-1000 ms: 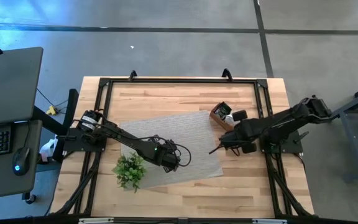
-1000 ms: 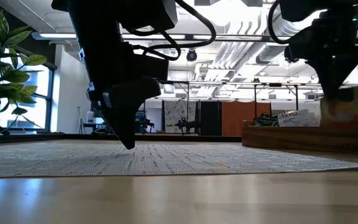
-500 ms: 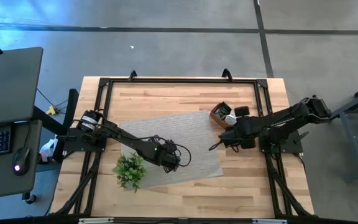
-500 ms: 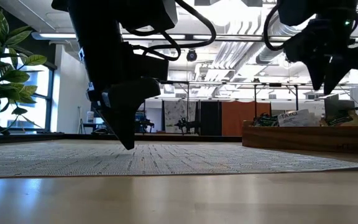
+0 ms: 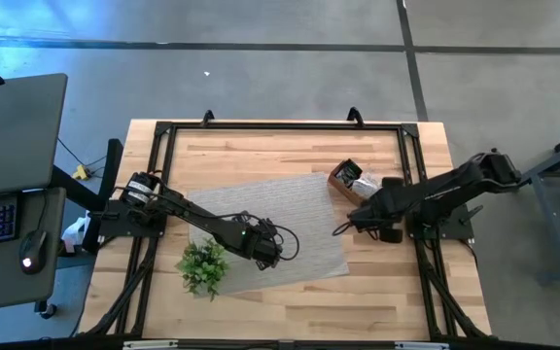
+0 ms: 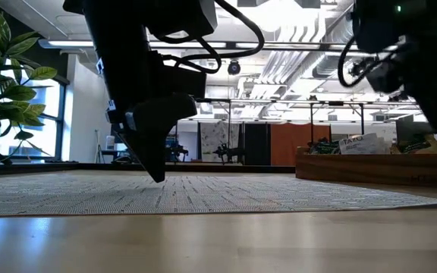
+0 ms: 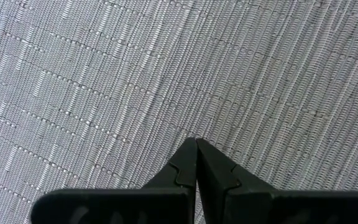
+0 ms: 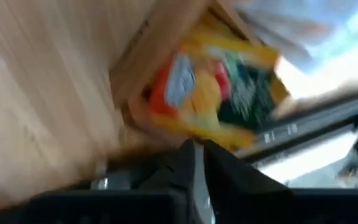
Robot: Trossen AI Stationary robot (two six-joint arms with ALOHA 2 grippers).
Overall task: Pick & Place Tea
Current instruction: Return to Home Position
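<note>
Since the tea (image 8: pixel 216 93) is seen lying in the wooden organizer (image 5: pixel 339 177), the return home is judged in hand; the right gripper (image 5: pixel 339 230) is held clenched, empty, beside it, the left gripper (image 7: pixel 196 149) clenched over the mat (image 5: pixel 299 204); both arms need only be retracted

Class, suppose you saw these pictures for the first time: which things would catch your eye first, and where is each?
Two dark arms dominate: the left gripper hovers, jaws shut, over the grey woven mat, and the right gripper hangs at the mat's right edge. Just beyond it a wooden organizer holds bright tea sachets, and a green plant stands at the mat's edge beside the left arm.
</note>
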